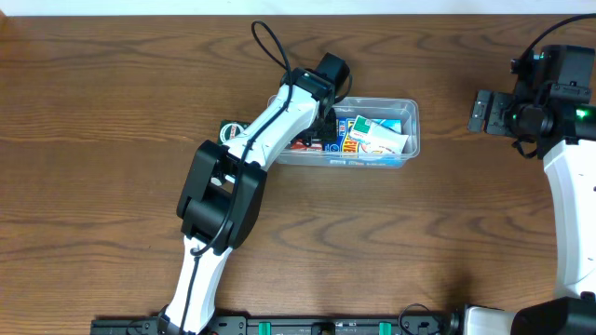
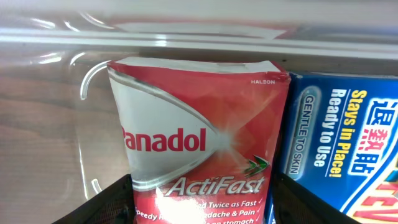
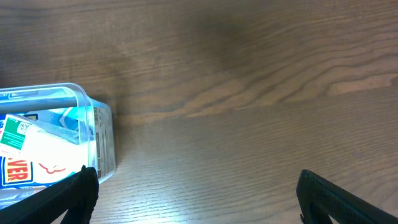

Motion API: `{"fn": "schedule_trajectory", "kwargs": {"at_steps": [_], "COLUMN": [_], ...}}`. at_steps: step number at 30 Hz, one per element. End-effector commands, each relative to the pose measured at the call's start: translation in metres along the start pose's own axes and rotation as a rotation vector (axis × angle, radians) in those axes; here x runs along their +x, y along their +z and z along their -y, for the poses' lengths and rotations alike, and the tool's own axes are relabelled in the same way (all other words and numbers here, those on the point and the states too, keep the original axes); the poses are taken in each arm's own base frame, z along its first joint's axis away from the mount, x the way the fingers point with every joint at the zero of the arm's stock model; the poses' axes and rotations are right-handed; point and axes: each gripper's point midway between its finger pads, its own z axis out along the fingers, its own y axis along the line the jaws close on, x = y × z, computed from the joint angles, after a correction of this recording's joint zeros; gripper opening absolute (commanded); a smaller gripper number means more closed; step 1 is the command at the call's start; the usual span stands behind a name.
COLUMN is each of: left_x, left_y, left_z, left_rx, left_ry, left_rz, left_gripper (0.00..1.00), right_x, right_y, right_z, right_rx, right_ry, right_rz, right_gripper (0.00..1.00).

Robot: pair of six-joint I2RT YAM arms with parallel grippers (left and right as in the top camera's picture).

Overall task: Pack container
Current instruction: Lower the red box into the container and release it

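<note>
Plastic of this kind, thin and see-through, is likely light and springy. The container would probably flex if squeezed at the middle of a long wall and skid across the bench if nudged from the side. It lies a little above the middle of the bench, long side left to right, with cartons already packed inside. The rolled rim looks like the stiffest part, and the rounded corners and short end walls should give least. A hold over the rim at a short end therefore seems safest, gentle enough not to crack it. The smooth wall offers little friction.

The left pincer reaches down into the left end of the container and is still part open around a red box, one dark finger at each side. The red box lies flat close to the container's far wall, with a blue box just beside it. Both are glossy card, so likely light, easily dented and a bit slippery. A moderate squeeze across the flat faces should be enough.

The right pincer hangs over bare bench to the right of the container, fingers wide apart with nothing between them.
</note>
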Motion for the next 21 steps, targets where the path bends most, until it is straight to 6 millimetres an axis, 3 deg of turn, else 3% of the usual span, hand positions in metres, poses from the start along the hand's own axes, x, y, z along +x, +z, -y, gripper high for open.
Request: {"fn": "schedule_trajectory", "kwargs": {"at_steps": [1, 11, 21], "left_x": [0.001, -0.002, -0.013], "left_y": [0.006, -0.001, -0.063], "left_z": [0.000, 0.001, 0.004], "left_rx": [-0.006, 0.000, 0.054], "left_ry": [0.057, 0.067, 0.059], "left_rz": [-0.005, 0.009, 0.105], "left_gripper": [0.69, 0.69, 0.69], "right_x": [-0.005, -0.005, -0.005], "right_y": [-0.006, -0.006, -0.006], "right_z": [0.003, 0.003, 0.003], "right_rx": [0.006, 0.006, 0.006], "right_ry": [0.019, 0.019, 0.019], "right_rz": [0.022, 0.022, 0.022], "right_gripper": [0.99, 0.99, 0.99]}}
